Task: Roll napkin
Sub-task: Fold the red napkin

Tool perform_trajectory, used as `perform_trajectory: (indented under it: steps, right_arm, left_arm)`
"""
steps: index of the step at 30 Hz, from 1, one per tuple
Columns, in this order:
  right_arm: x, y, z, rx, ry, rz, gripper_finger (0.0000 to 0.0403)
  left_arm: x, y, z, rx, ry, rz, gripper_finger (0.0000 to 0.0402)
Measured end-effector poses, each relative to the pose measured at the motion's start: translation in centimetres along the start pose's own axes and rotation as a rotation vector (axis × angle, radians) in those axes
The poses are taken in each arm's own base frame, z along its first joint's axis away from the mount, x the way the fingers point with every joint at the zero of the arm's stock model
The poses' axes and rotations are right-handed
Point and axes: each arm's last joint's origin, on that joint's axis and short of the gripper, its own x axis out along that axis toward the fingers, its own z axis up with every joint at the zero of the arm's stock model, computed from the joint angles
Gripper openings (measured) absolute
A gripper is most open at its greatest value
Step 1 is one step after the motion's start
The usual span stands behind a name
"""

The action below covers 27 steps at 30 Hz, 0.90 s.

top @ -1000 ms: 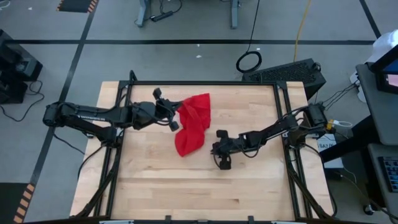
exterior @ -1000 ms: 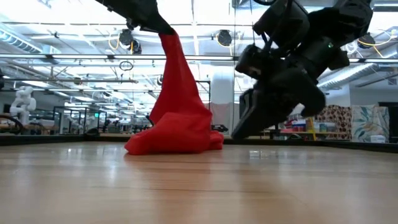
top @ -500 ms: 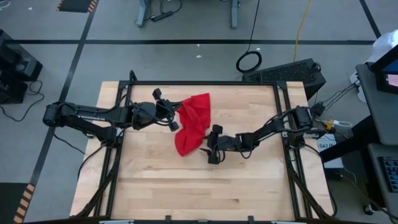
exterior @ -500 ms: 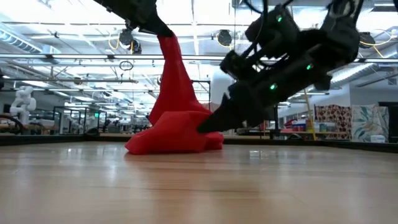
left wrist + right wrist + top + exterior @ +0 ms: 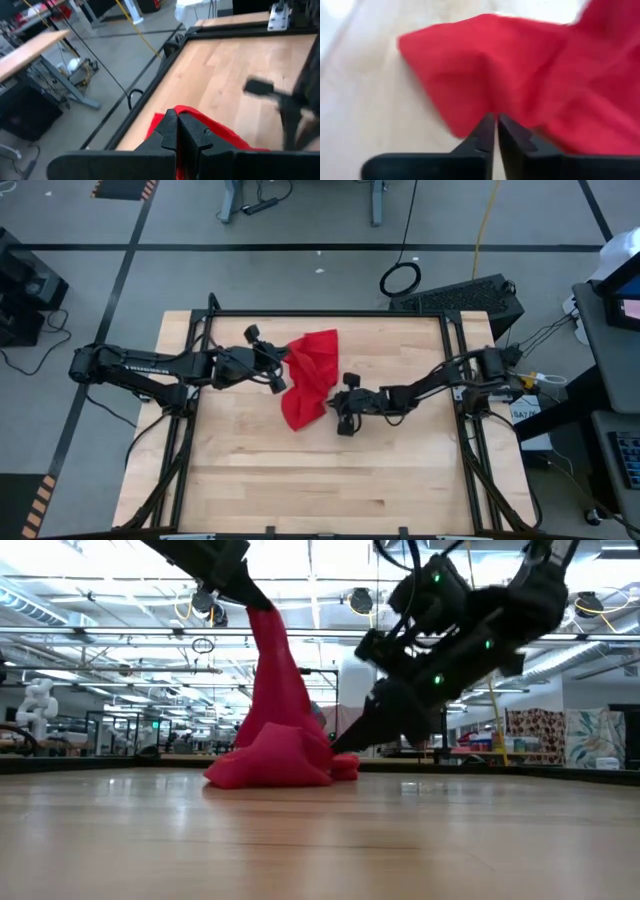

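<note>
Evidently you are holding one corner of the napkin (image 5: pixel 308 380) aloft in the left gripper (image 5: pixel 282 367), jaws clamped, while the right gripper (image 5: pixel 332 404) (jaws closed, empty) is moving in to the heap's low edge.

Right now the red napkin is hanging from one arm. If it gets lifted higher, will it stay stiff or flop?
Probably flop. The napkin hangs in a limp column from the left gripper and heaps in folds on the table, so it looks soft and light. It likely won't roll by itself. The right gripper, shut at its lower edge, would probably just drag it.
</note>
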Motion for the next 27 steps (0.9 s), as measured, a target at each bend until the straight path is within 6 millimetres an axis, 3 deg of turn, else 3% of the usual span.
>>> perform_trajectory:
  steps: [4,9,15,19,24,27]
  right_arm:
    - [-1.8,-0.9,1.2,-0.029,0.023,-0.042,0.0030]
    - [-2.5,-1.6,1.3,0.116,0.070,0.018,0.0089]
    - [-0.5,-0.8,-0.5,0.234,0.104,0.045,0.0169]
    - [1.6,-0.1,-1.3,0.328,0.013,0.114,0.0200]
    - [3.2,0.5,-2.3,0.405,-0.060,0.158,0.0208]
    - [3.6,0.9,-2.8,0.415,-0.070,0.174,0.0182]
  left_arm:
    - [0.0,-0.1,-0.1,-0.014,0.011,-0.004,0.0002]
    - [-0.1,-0.1,0.2,-0.009,-0.015,-0.005,0.0002]
    - [-0.2,0.1,1.3,-0.011,-0.121,0.005,0.0002]
    - [-0.3,0.1,1.7,0.002,-0.158,-0.008,0.0002]
    - [-0.4,0.1,2.0,0.003,-0.194,-0.008,0.0002]
    - [-0.5,0.1,2.1,0.009,-0.207,-0.041,0.0002]
